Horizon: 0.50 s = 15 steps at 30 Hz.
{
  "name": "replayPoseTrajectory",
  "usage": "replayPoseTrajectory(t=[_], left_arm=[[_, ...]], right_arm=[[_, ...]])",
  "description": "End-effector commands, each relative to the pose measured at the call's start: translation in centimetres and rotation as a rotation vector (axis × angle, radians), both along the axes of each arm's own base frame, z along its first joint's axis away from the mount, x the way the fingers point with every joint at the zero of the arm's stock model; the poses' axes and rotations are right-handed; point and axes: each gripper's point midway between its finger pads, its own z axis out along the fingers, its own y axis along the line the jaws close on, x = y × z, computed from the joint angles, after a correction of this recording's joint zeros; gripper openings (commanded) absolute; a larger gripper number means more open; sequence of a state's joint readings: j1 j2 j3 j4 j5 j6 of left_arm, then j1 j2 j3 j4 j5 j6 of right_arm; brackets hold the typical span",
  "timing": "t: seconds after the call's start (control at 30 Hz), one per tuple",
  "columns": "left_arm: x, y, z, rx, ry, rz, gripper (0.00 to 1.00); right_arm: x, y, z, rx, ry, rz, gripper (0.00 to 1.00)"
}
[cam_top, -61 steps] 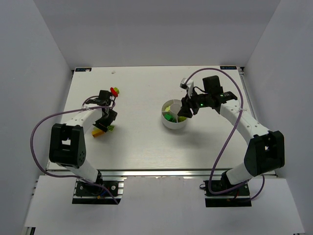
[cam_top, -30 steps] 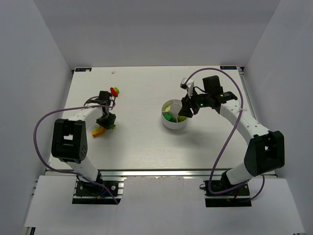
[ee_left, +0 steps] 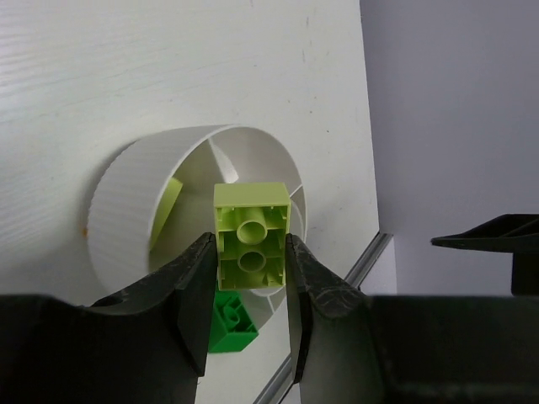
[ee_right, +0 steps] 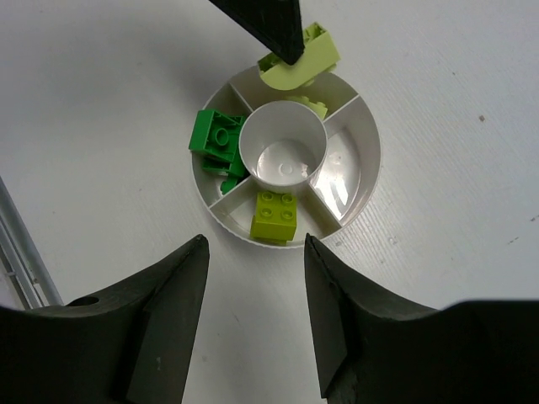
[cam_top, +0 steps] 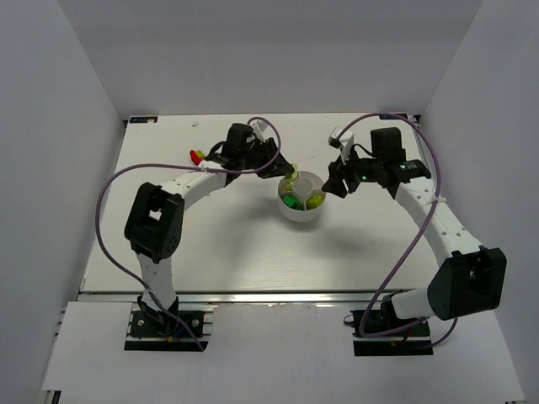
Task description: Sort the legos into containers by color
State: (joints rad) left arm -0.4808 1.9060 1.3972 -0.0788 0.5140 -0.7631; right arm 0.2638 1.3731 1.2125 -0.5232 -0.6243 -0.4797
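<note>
The white divided dish point(cam_top: 296, 215) sits mid-table. My left gripper point(cam_top: 287, 171) hangs over its far-left rim, shut on a pale green lego point(ee_left: 250, 237) held by its two sides, hollow underside facing the camera; in the right wrist view that lego point(ee_right: 303, 64) hovers above the far wedge. The wedges hold dark green legos point(ee_right: 216, 137), a lime lego point(ee_right: 275, 215) and another pale one point(ee_right: 308, 104); the centre cup point(ee_right: 283, 145) is empty. My right gripper point(cam_top: 335, 183) stands open just right of the dish, nothing between its fingers point(ee_right: 168, 290).
A red lego point(cam_top: 195, 156) lies on the table at the far left, behind the left arm. The dish fills the middle of the left wrist view, with the table's right edge rail point(ee_left: 370, 252) beyond it.
The left arm has swung from the left side of the table across to the dish, carrying the pale green lego. The right gripper has moved only slightly to the right.
</note>
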Motion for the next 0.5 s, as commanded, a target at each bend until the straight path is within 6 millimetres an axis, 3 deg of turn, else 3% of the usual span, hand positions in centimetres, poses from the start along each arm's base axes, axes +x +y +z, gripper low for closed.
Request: replayPoseTrajectory(t=[0.0, 0.47], left_arm=[[0.4, -1.6, 2.8, -0.037, -0.071, -0.062, 0.25], [0.1, -1.8, 0.1, 0.012, -0.008, -0.082, 0.31]], right_arm=[[-0.3, 0.0, 0.3, 0.02, -0.003, 0.002, 0.55], [-0.3, 0.0, 0.1, 0.022, 0.002, 0.0, 0.55]])
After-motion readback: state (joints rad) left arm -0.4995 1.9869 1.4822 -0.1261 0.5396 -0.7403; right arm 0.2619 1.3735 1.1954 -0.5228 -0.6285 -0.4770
